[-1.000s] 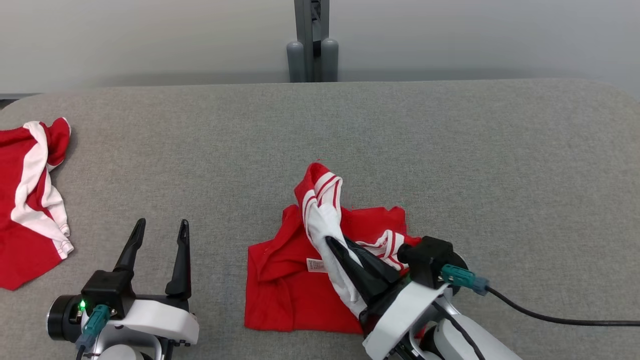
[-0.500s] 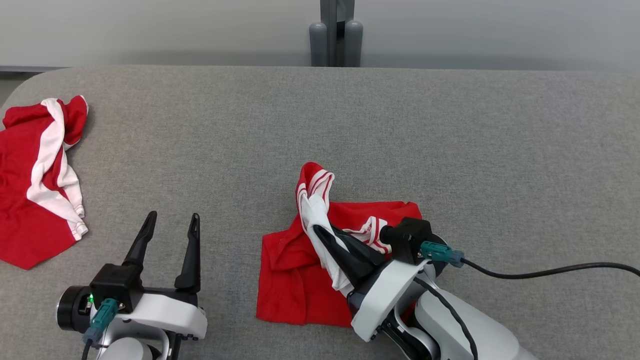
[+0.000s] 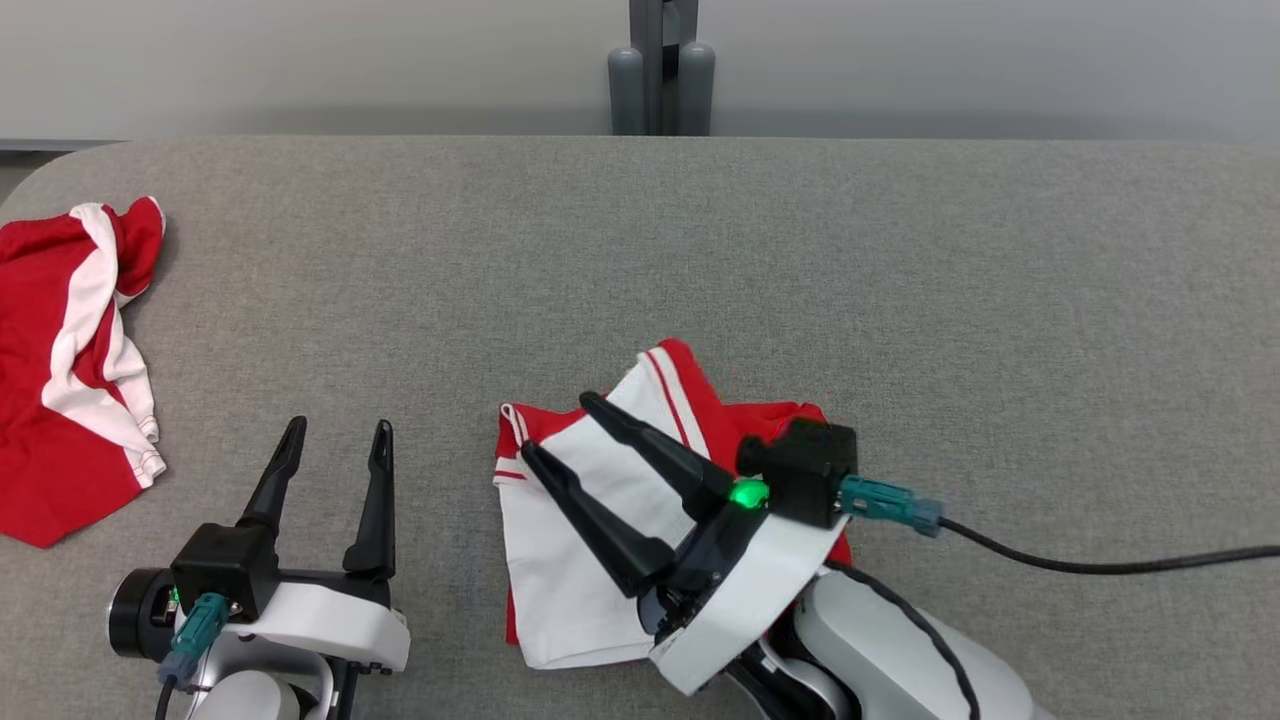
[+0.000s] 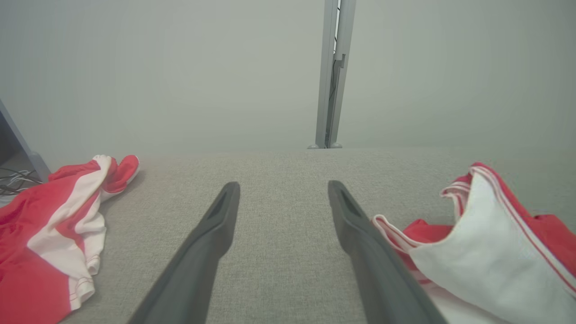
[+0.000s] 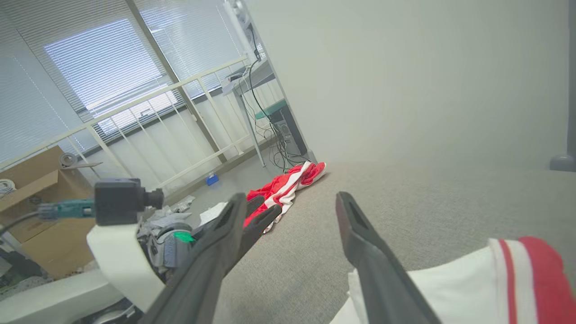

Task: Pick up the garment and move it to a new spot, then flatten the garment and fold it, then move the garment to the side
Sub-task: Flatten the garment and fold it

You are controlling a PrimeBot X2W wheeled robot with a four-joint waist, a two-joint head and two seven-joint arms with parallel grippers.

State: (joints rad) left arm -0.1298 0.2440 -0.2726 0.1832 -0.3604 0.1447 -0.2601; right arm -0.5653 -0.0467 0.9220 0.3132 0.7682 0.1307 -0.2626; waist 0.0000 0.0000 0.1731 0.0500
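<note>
2 end effectors sit nearest me, at the near edge of the grey counter (image 3: pixel 900 300). The left end effector (image 3: pixel 338 427) hovers at the near left, fingers wide apart and empty, pointing toward the far edge. The right end effector (image 3: pixel 555 422) hangs just over the garment (image 3: pixel 575 570). Its fingers are also spread wide with nothing between them, aimed away and to the left across the cloth.

The garment lies in the near middle of the counter, under and just beyond that right end effector. It is a white panel lapped over red, bunched and uneven. Its long axis looks to run near to far, leaning a little right, with the striped band pointing at the far edge.

I'd judge the white part just laid over the red and let go, and the right end effector about to pull back.

Farther left, well apart, lies another garment (image 3: pixel 60 400), red with a white stripe. Beyond the counter stand a grey post (image 3: pixel 658 70) and the wall.
</note>
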